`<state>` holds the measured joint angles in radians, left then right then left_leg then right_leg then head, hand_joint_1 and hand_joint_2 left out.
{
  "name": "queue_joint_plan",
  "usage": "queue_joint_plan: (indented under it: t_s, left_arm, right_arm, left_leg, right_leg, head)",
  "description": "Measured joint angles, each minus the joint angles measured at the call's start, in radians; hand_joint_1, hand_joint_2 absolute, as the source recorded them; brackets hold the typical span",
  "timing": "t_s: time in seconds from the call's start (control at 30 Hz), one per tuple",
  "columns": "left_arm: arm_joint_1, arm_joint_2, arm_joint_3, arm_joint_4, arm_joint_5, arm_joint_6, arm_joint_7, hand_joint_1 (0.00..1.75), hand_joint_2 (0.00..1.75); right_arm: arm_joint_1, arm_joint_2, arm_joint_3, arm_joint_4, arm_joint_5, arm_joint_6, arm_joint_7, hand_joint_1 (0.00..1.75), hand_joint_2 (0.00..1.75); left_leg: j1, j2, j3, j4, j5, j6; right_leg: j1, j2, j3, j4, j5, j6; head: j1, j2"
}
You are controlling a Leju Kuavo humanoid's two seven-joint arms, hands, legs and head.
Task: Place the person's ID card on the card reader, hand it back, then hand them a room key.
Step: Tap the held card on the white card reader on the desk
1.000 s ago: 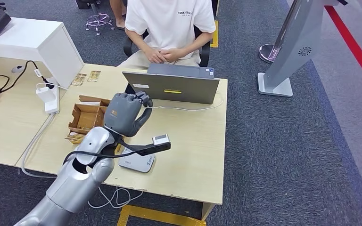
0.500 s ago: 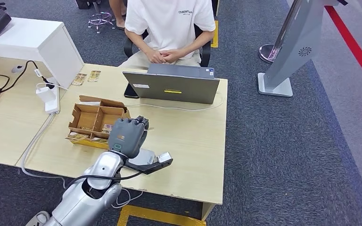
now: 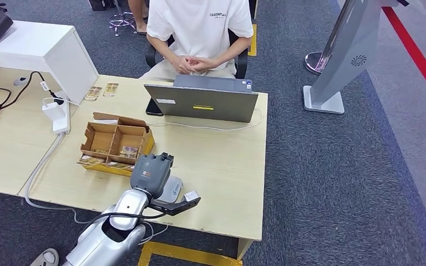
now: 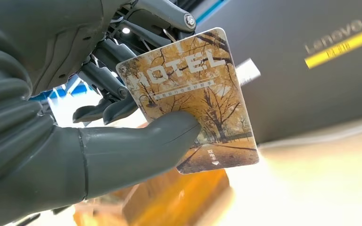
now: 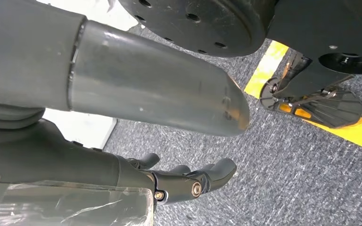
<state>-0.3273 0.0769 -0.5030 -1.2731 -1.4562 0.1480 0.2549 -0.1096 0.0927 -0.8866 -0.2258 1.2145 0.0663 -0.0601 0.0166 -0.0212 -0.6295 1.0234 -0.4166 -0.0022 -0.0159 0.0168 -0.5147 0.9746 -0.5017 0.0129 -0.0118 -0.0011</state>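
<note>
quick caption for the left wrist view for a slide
Left hand pinches a room key card printed "HOTEL" between thumb and fingers, with the grey laptop lid behind it.

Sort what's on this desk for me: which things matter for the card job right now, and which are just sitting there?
In play:
left hand
hotel card held in it
card reader
card box
person

Just lying about:
laptop
power strip
white cabinet
grey stand

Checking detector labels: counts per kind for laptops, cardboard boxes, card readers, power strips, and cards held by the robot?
Grey Lenovo laptop: 1
Brown divided cardboard box: 1
White card reader: 1
White power strip: 1
Autumn-print HOTEL key card in left hand: 1
Total: 5
</note>
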Motion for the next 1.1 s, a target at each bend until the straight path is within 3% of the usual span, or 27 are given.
queue_joint_plan:
  t_s: [0.3, 0.83, 0.9, 1.1]
  left_arm:
    - [0.101, -0.002, 0.002, 0.0, 0.019, 0.017, -0.013, 1.75, 1.75]
    - [0.119, -0.013, 0.056, 0.022, 0.048, 0.034, -0.017, 1.75, 1.75]
    - [0.115, -0.016, 0.067, 0.035, 0.046, 0.087, -0.03, 1.75, 1.75]
    - [0.065, -0.016, 0.105, 0.049, 0.013, 0.404, -0.131, 1.75, 1.75]
  right_arm:
    - [0.013, -0.009, -0.016, 0.0, -0.01, 0.0, -0.003, 0.0, 0.0]
    - [0.011, -0.017, -0.016, 0.0, 0.006, 0.0, -0.001, 0.0, 0.0]
    - [0.009, -0.017, -0.016, 0.0, 0.011, 0.0, 0.0, 0.0, 0.0]
    - [-0.005, -0.017, -0.007, 0.0, 0.046, 0.0, 0.011, 0.0, 0.0]
  left_leg:
    - [0.0, 0.0, 0.0, 0.0, 0.0, 0.0]
    - [0.0, 0.0, 0.0, 0.0, 0.0, 0.0]
    - [0.0, 0.0, 0.0, 0.0, 0.0, 0.0]
    - [0.0, -0.001, 0.0, 0.0, 0.001, 0.0]
  right_leg:
    - [0.0, 0.0, -0.001, 0.0, -0.001, 0.001]
    - [0.0, 0.0, 0.0, 0.0, -0.001, 0.001]
    - [0.0, 0.0, -0.001, 0.0, -0.001, 0.001]
    - [0.0, -0.001, 0.0, 0.0, -0.001, 0.001]
  head:
    - [0.0, 0.0]
    - [0.0, 0.0]
    - [0.0, 0.0]
    - [0.0, 0.0]
